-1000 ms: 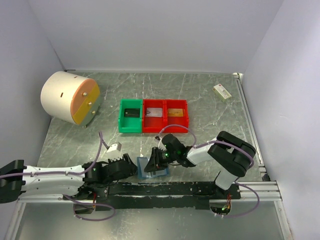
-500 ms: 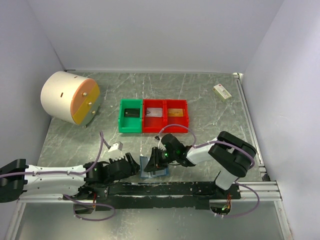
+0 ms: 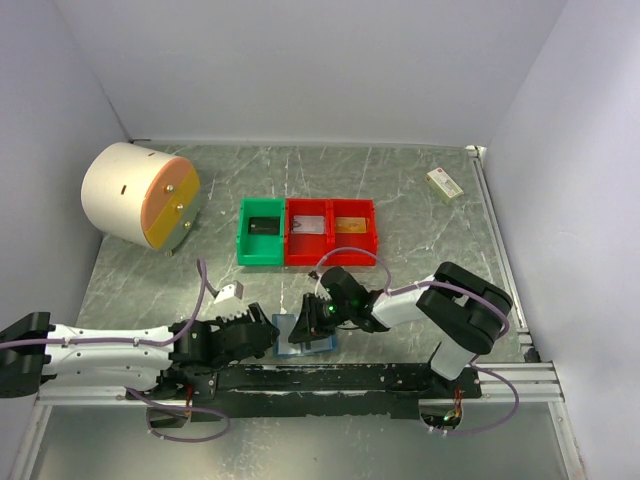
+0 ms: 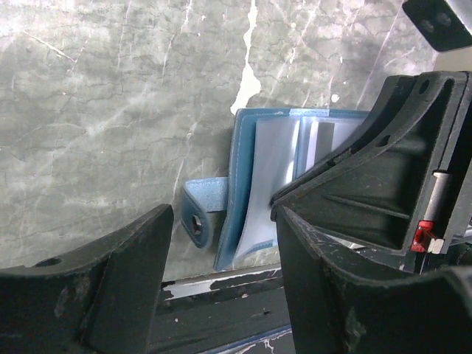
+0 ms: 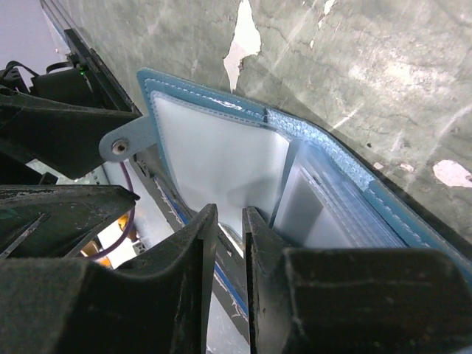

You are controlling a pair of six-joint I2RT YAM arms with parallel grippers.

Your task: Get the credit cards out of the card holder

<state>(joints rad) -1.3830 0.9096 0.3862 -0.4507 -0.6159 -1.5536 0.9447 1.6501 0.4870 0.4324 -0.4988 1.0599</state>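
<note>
While both arms reach low along the near edge of the surface (image 3: 410, 200), the holder (image 3: 316, 343) lies open between them, inner side up, just beside the black base rail (image 3: 340, 378).

Left claw (image 4: 221, 215): wide. Its fingers stand on either side of the holder's snap tab (image 4: 199, 215) and blue outer edge. Whether either finger touches the holder cannot be told.

Right claw (image 5: 230, 219): narrow, with only a slim gap between the fingers. The tips sit at the lower edge of a clear inner leaf (image 5: 221, 158). Whether they pinch that leaf cannot be told. From the top view this claw comes in over the holder's far side.

Holder interior: a stitched blue border, one clear leaf bowed away from the spine, and a stack of clear sleeves (image 5: 332, 214) beside it. Whether the pale strips (image 4: 318, 140) in the sleeves are cards cannot be told.

Elsewhere on the surface, a green bin (image 3: 262, 232) and two red bins (image 3: 331, 231) stand touching in a row, apart from the holder. A white drum (image 3: 140, 195) with an orange face lies at the far left. A cream box (image 3: 444, 184) rests near the far right corner.
</note>
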